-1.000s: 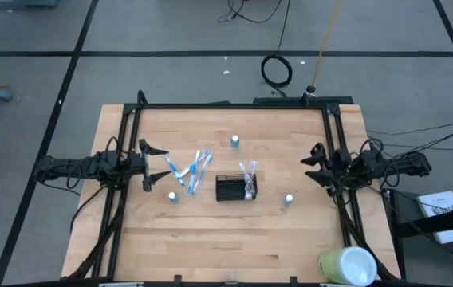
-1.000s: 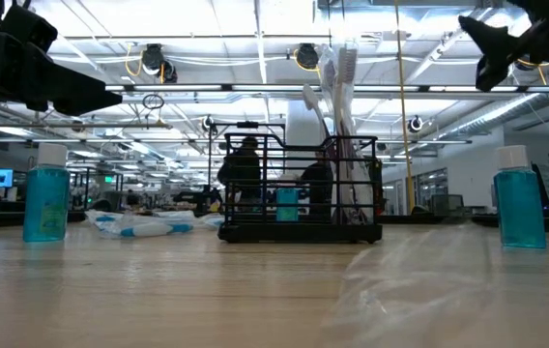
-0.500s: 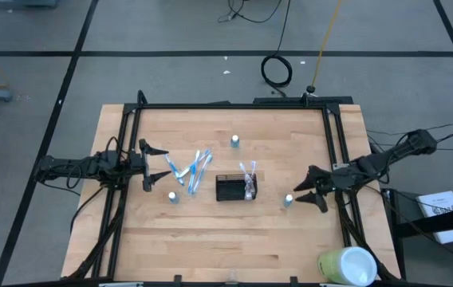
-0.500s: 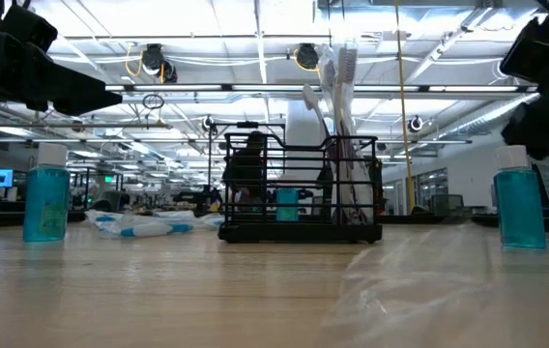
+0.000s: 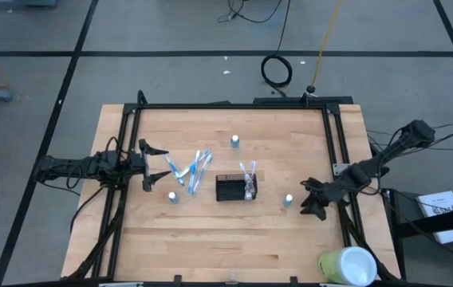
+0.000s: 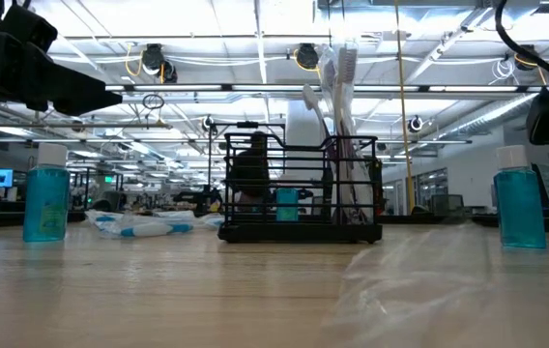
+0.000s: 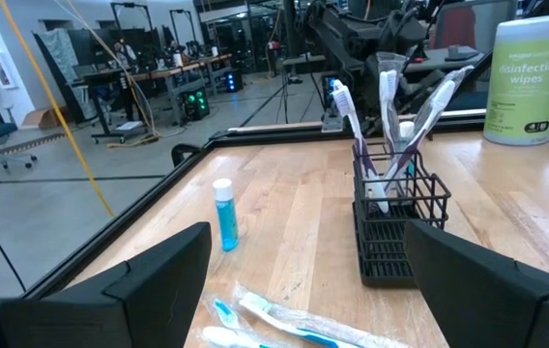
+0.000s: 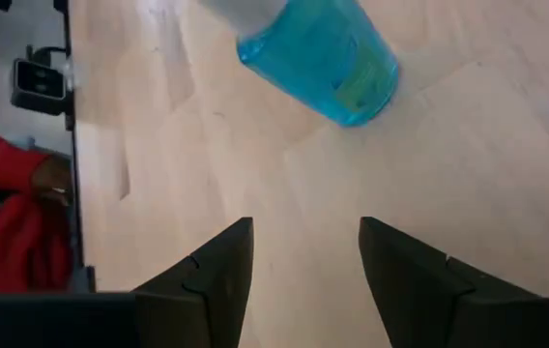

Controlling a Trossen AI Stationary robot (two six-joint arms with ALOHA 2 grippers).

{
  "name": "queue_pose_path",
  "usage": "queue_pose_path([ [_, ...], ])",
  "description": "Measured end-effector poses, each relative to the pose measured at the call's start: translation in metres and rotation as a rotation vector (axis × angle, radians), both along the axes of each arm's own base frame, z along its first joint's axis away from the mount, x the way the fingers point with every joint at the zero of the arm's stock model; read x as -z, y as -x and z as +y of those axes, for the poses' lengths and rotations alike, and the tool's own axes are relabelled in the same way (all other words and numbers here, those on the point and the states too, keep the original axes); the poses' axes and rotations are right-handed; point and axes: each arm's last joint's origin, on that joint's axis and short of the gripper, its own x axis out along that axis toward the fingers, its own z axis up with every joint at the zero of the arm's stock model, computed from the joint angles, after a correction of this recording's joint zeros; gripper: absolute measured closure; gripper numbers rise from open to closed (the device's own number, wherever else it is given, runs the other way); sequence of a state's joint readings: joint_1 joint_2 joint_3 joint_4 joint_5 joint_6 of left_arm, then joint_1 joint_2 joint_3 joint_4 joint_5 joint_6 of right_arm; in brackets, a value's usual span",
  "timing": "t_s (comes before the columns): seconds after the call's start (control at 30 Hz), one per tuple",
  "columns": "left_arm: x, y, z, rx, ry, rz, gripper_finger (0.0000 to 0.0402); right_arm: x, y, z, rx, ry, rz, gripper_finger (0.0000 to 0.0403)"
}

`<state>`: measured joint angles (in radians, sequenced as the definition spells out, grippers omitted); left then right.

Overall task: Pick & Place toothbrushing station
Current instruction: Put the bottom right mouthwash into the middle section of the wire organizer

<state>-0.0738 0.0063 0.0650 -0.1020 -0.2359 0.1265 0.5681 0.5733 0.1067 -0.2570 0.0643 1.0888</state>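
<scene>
Worktop (image 5: 234, 239) of pale wood carries everything we see, framed by black metal rails. Our right end effector (image 5: 313, 203) hangs low over the wood with its two fingers (image 8: 207, 275) spread apart and nothing between them. Just beside it, on the side toward the worktop's middle, stands a small blue bottle (image 5: 288, 199); in the right wrist view that bottle (image 8: 318, 48) sits just ahead of the open fingertips, not touching them.

Farther from the right end effector, beyond the bottle, we find the toothbrushing station (image 5: 235, 188), a black wire-mesh holder standing upright near the middle of the worktop. Toothbrushes (image 5: 248, 171) stand in the end of it nearer the right end effector, their heads rising above the rim in the low view (image 6: 337, 72).

Our left end effector (image 5: 157, 166) waits at the opposite side, raised above the wood, fingers wide open and empty. Close in front of it lies a loose heap of wrapped toothbrushes (image 5: 192, 169), and a second blue bottle (image 5: 174, 197) stands near it. A third bottle (image 5: 234, 141) stands toward the far rail, well apart from both end effectors. A tub of disinfecting wipes (image 5: 346, 265) sits at the worktop's corner behind the right end effector.
</scene>
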Motion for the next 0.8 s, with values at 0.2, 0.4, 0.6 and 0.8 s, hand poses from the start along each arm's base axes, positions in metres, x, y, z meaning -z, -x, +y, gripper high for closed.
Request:
queue_pose_path([
  [0.2, 0.0, 0.0, 0.0, 0.0, 0.0, 0.0, 0.005, 0.001, -0.011, 0.009, -0.053, 0.004, -0.143, 0.0225],
  [0.4, 0.0, 0.0, 0.0, 0.0, 0.0, -0.001, 0.005, 0.003, -0.015, 0.01, -0.162, 0.134, -0.207, 0.0222],
  [0.6, 0.0, 0.0, 0.0, 0.0, 0.0, 0.0, 0.005, 0.006, -0.012, 0.007, -0.159, 0.19, -0.163, 0.0243],
  [0.8, 0.0, 0.0, 0.0, 0.0, 0.0, 0.0, 0.005, -0.014, -0.022, 0.01, -0.169, 0.27, -0.2, 0.0242],
])
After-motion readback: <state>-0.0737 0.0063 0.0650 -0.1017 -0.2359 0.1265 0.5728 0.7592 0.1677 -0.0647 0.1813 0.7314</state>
